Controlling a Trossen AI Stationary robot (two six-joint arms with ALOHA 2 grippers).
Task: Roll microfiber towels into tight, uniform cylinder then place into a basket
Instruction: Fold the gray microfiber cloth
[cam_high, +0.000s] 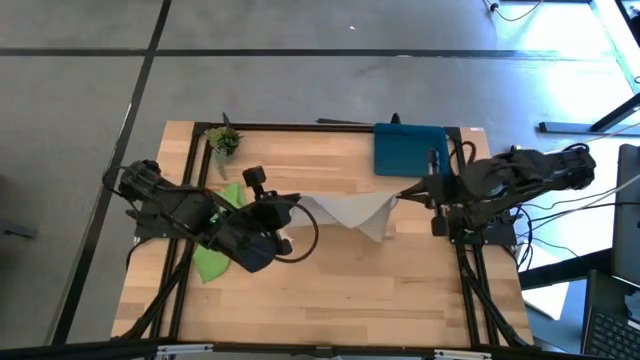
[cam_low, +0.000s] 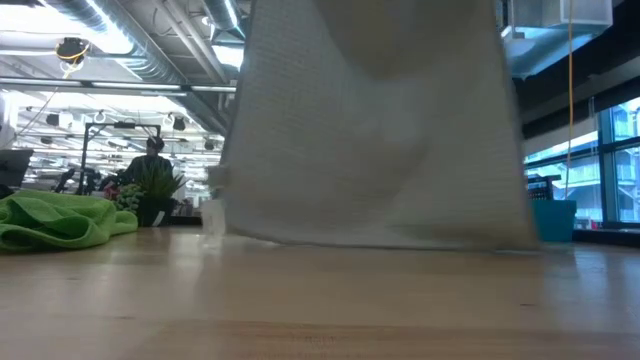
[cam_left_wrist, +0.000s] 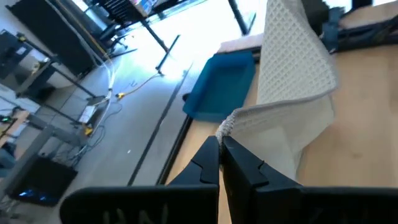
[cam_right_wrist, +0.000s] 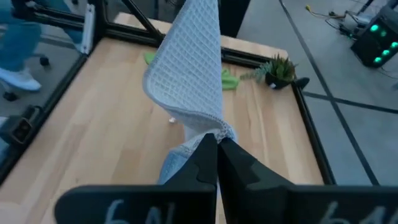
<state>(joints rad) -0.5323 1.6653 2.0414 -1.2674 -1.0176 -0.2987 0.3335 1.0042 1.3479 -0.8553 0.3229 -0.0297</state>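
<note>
The light grey towel (cam_high: 352, 210) hangs spread between my two grippers over the middle of the table. In the low view the grey towel (cam_low: 370, 130) fills the middle, with its lower edge (cam_low: 380, 240) down at about tabletop height. My left gripper (cam_high: 297, 203) is shut on its left corner and my right gripper (cam_high: 405, 196) on its right corner. The lime green towel (cam_high: 212, 258) lies crumpled on the table under my left arm. The dark-blue basket (cam_high: 408, 148) stands at the far edge, right of centre. My left gripper pinches the grey towel's left top corner (cam_left_wrist: 227, 126) between its two shut fingers, coming from the table's left. The cloth hangs down and runs off toward my right gripper with a slack sag. My right gripper pinches the grey towel's right top corner (cam_right_wrist: 217, 132) between its two shut fingers, coming from the table's right. The cloth bunches at the fingers and runs off toward my left gripper, hanging below.
A small potted plant (cam_high: 223, 140) stands at the far left corner. The black frame rails (cam_high: 300, 126) run along the table's edges. Bare wood (cam_high: 350, 290) lies near the front edge. A person (cam_low: 153, 150) shows in the room behind.
</note>
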